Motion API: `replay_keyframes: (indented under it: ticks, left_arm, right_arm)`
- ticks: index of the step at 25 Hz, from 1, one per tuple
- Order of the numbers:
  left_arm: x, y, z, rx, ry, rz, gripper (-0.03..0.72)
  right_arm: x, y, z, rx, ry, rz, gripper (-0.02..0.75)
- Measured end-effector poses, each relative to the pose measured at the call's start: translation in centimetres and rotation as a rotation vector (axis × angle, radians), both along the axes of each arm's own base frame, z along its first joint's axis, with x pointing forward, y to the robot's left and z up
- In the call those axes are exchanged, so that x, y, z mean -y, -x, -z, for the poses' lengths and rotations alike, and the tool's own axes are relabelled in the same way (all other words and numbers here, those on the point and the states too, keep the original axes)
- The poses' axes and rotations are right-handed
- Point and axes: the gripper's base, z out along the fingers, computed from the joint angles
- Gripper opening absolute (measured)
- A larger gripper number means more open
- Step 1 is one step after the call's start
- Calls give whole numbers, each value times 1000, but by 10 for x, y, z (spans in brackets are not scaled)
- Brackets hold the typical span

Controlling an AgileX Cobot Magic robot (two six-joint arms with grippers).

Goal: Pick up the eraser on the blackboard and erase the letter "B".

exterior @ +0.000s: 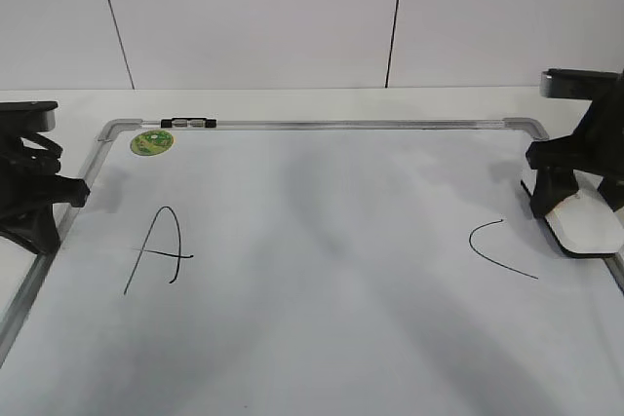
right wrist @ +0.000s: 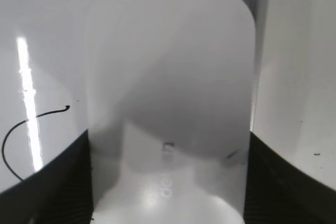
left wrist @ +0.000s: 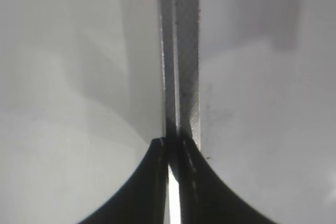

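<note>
The blackboard point(exterior: 312, 328) is a white board with a silver frame, lying flat. The white eraser point(exterior: 587, 226) rests on it at the right edge, next to the handwritten "C" point(exterior: 499, 248). My right gripper point(exterior: 575, 204) is shut on the eraser; in the right wrist view its black fingers point(right wrist: 169, 182) press both long sides of the eraser point(right wrist: 168, 66). The "A" point(exterior: 161, 250) is at the left. No letter "B" shows; the board between "A" and "C" is plain white. My left gripper point(exterior: 68, 197) is shut and empty over the board's left frame point(left wrist: 184, 51).
A round green sticker point(exterior: 153, 141) sits in the board's far left corner. A small black and silver piece point(exterior: 187, 123) lies on the far frame. Part of the "C" stroke point(right wrist: 21, 135) shows left of the eraser. A white wall stands behind the table.
</note>
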Motion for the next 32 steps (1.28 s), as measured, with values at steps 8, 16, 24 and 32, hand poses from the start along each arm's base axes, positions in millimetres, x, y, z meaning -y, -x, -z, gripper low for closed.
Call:
replay_keyframes:
  ticks: [8, 16, 24, 32]
  left_arm:
    - [0, 0, 0, 0, 1, -1, 17]
    - [0, 0, 0, 1, 1, -1, 17]
    - [0, 0, 0, 1, 1, -1, 17]
    - [0, 0, 0, 1, 1, -1, 17]
  right_arm:
    - [0, -3, 12, -23, 0, 2, 529]
    - [0, -3, 12, -24, -10, 7, 548]
    - [-1, 1, 11, -62, -14, 4, 651]
    - [-1, -17, -37, -46, -16, -15, 647]
